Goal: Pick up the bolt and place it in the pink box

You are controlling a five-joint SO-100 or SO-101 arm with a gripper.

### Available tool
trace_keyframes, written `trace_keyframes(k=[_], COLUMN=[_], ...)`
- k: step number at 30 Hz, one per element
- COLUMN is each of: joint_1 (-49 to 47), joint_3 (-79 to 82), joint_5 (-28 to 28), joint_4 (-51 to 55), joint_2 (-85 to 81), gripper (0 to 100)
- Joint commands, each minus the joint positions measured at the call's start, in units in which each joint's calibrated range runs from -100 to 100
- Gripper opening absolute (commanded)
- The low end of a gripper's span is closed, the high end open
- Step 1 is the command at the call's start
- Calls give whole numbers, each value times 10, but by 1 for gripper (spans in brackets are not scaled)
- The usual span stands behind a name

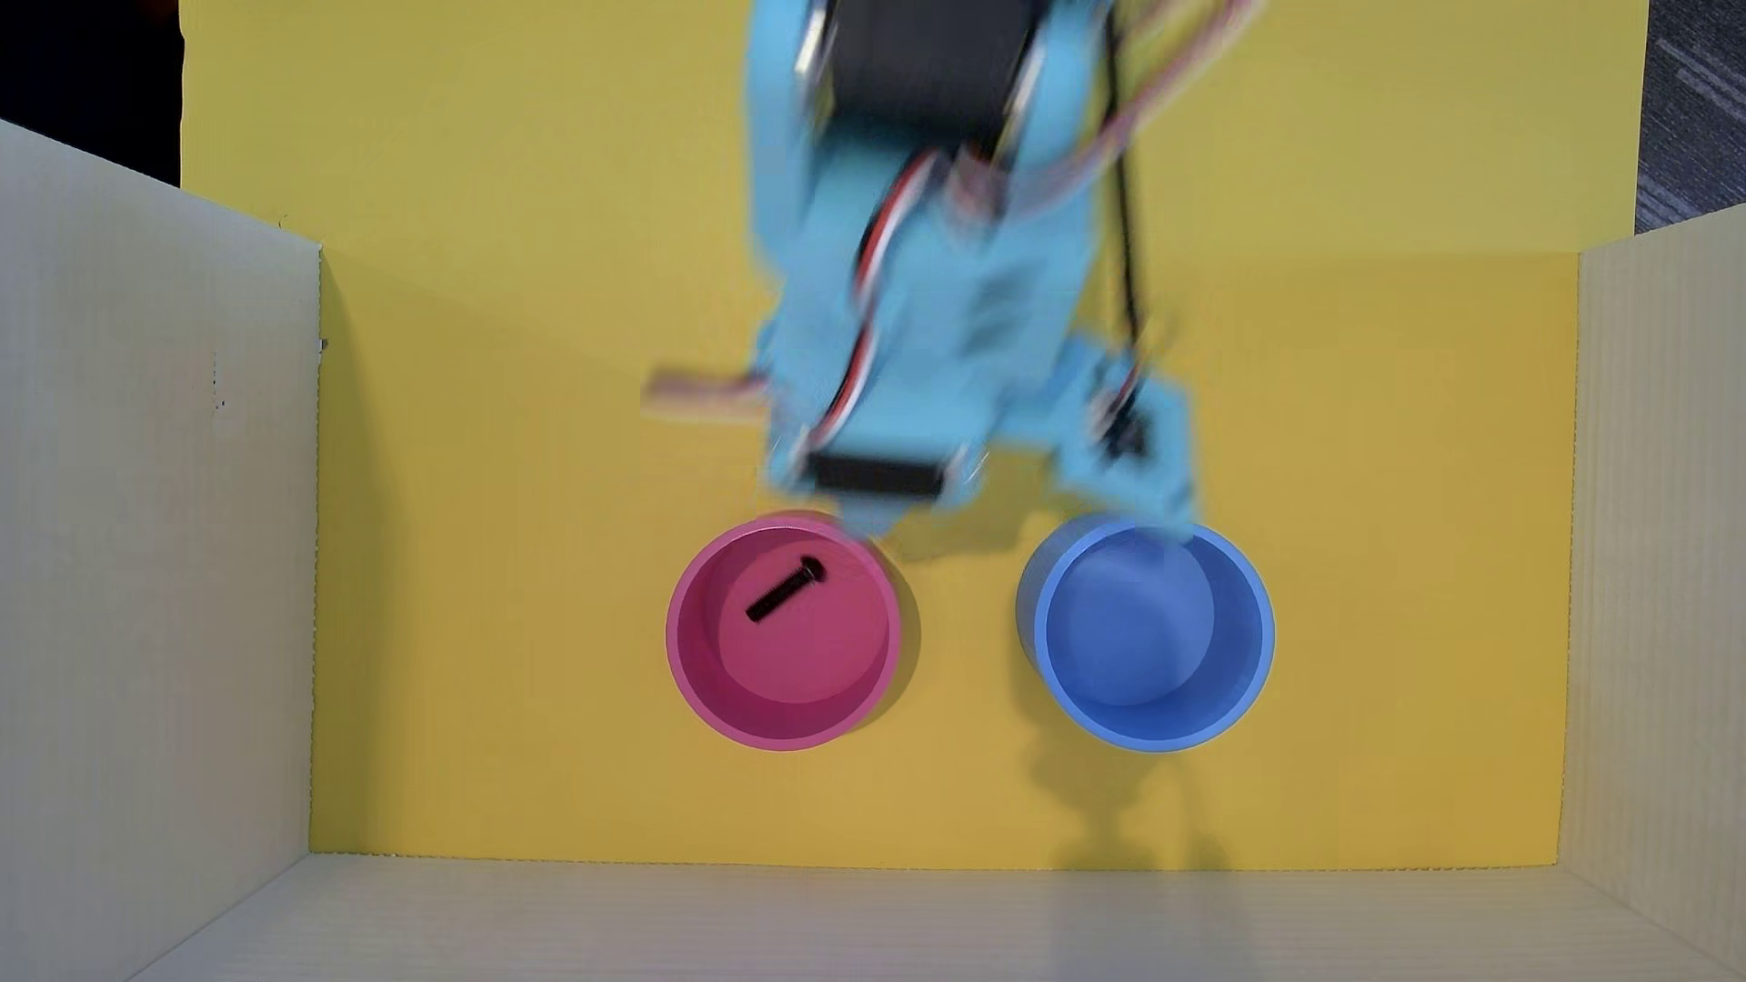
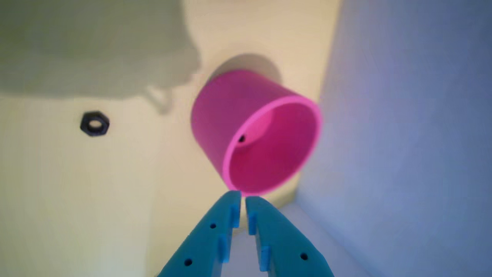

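Note:
The black bolt (image 1: 785, 589) lies slanted on the flat bottom of the pink tub (image 1: 688, 661), in its upper half in the overhead view. In the wrist view the pink tub (image 2: 230, 111) fills the middle, and a small dark spot (image 2: 241, 139) inside it is the bolt's end. My light-blue gripper (image 2: 243, 196) has its jaws nearly together with nothing between them, tips just before the tub's rim. In the overhead view the arm is motion-blurred and the gripper tip (image 1: 871, 521) sits at the tub's upper right rim.
A same-shaped blue tub (image 1: 1247, 633) stands to the right of the pink one. A small dark hex nut (image 2: 94, 123) lies on the yellow floor (image 1: 472, 567), hidden under the arm in the overhead view. Pale cardboard walls (image 1: 151, 529) enclose left, right and bottom.

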Motion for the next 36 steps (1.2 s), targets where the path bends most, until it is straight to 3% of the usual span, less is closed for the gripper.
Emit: trace_keyframes(k=[1, 7, 15, 22, 29, 36], joint_1=[-4, -24, -56, -82, -82, -81], joint_3=[149, 347, 526, 584, 620, 679], joint_5=[-5, -5, -4, -11, -84, -89], joint_4=[-66, -138, -144, -109, 35, 77], joint_2=[-193, -482, -776, -770, -770, -770], gripper=[1, 1, 2, 1, 1, 1])
